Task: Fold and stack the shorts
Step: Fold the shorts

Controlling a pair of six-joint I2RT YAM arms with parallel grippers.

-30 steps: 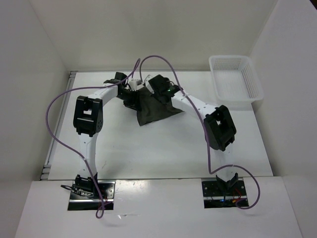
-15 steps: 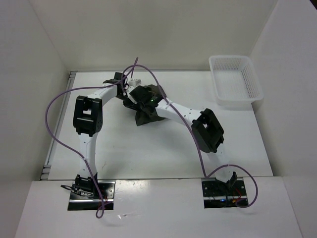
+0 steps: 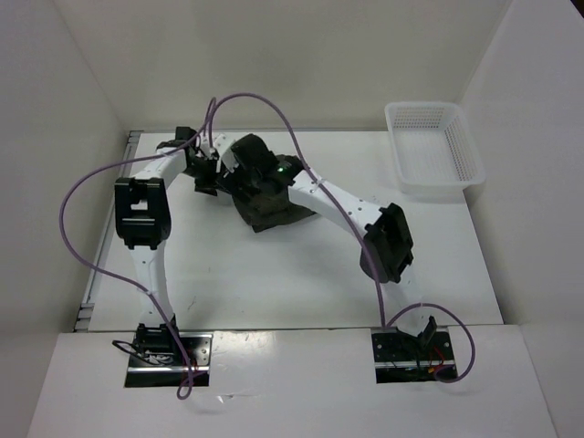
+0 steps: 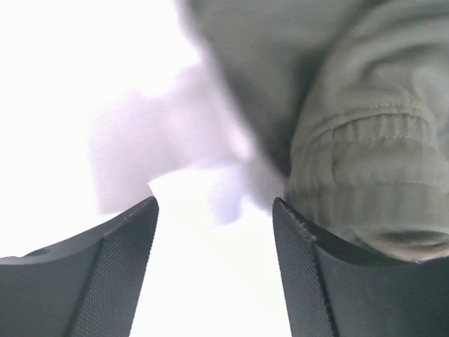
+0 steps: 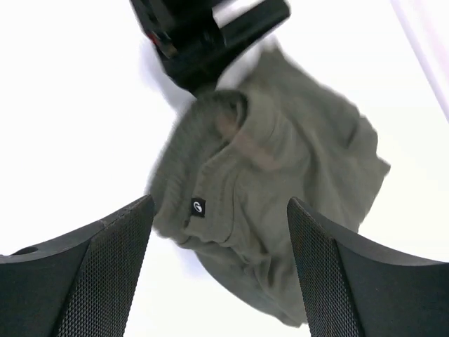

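Swung left: right tool [image 5: 219, 210], left tool [image 4: 214, 210], both agape; shorts [image 3: 274, 208] released.

olive-green shorts [image 5: 280, 182], perhaps black tag [image 5: 198, 206]; white mesh basket [image 3: 438, 184]

The shorts [image 5: 280, 182] are soft, matt olive cloth, the waistband [image 4: 365, 161] gathered and ribbed with visible stitching. The finger pads [image 5: 105, 281] are dark, matt and finely dimpled. The basket [image 3: 433, 146] is white plastic mesh, the table [image 3: 274, 274] smooth white
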